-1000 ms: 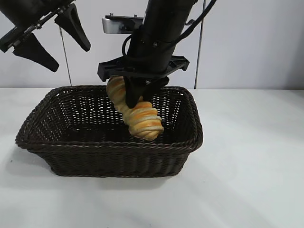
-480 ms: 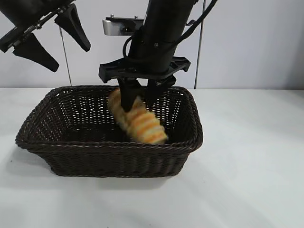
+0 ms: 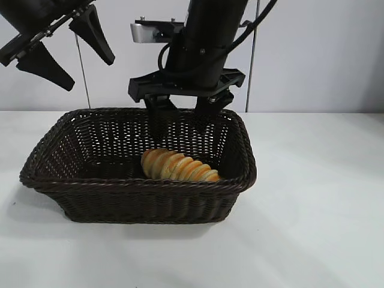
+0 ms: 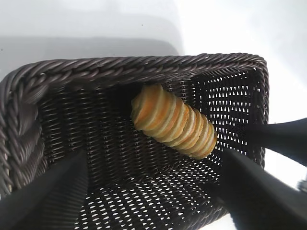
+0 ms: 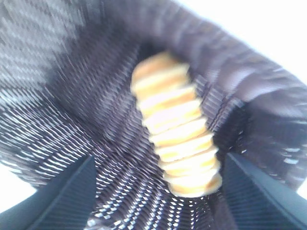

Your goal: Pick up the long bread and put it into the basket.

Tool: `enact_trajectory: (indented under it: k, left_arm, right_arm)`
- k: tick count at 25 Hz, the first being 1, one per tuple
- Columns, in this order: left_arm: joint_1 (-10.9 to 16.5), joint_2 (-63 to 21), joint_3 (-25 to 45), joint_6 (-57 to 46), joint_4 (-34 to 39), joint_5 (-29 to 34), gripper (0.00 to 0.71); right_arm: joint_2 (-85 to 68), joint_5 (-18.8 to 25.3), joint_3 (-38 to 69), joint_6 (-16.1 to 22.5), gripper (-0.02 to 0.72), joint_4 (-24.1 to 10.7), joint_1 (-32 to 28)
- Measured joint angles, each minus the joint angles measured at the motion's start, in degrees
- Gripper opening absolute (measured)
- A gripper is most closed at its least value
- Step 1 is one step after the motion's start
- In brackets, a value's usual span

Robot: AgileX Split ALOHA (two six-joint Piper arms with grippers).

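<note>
The right arm's black tool [image 3: 183,114] hangs over the far right part of the large, rectangular, dark brown woven wicker basket [image 3: 138,191], its two fingers spread apart and gripping nothing. Half a second ago those fingers reached lower into the basket with the loaf falling between them; a second ago they were pinching it, the loaf hanging tilted above the weave. Now the tool has lifted a little and its fingertips stand near the far rim.

The long bread, an elongated golden-tan loaf with crosswise ridges and orange-brown stripes [image 3: 179,166], has dropped free and lies flat on the basket floor, in the right half, close to the near wall and slanting toward the near right corner. In the right wrist view the loaf [image 5: 175,124] lies between the two dark fingers [image 5: 57,199], apart from both. The left wrist view shows it [image 4: 173,120] resting against the bottom of a side wall, just under the braided rim [image 4: 144,64].

The left arm's black tool [image 3: 63,45] is held high above the bench's far left, over the basket's left end, its fingers spread wide and empty, as in both earlier frames.

The basket sits where it was, left of centre on the white bench [image 3: 312,210].
</note>
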Motion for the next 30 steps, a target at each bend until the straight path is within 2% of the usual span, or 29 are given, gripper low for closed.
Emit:
enact_trajectory:
  k: [3,8,11,18,30]
  left_arm:
    - [0.0,0.0,0.0,0.07,0.06,0.0,0.553]
    - [0.0,0.0,0.0,0.07,0.93,0.0,0.553]
    - [0.0,0.0,0.0,0.07,1.23,0.16,0.553]
    - [0.0,0.0,0.0,0.13,1.29,0.49,0.553]
    - [0.0,0.0,0.0,0.12,1.41,0.49,0.553]
  right_arm:
    - [-0.88,2.16,-2.14,-0.01,0.537,1.94,-2.44]
    - [-1.27,5.14,-4.12,-0.26,0.537,2.71,-5.36]
    - [-1.27,5.45,-4.18,-0.26,0.537,3.1,-7.56]
    - [-1.27,5.58,-4.18,-0.68,0.537,6.76,-13.41]
    - [-1.27,6.28,-4.18,-0.91,0.537,6.82,-14.01]
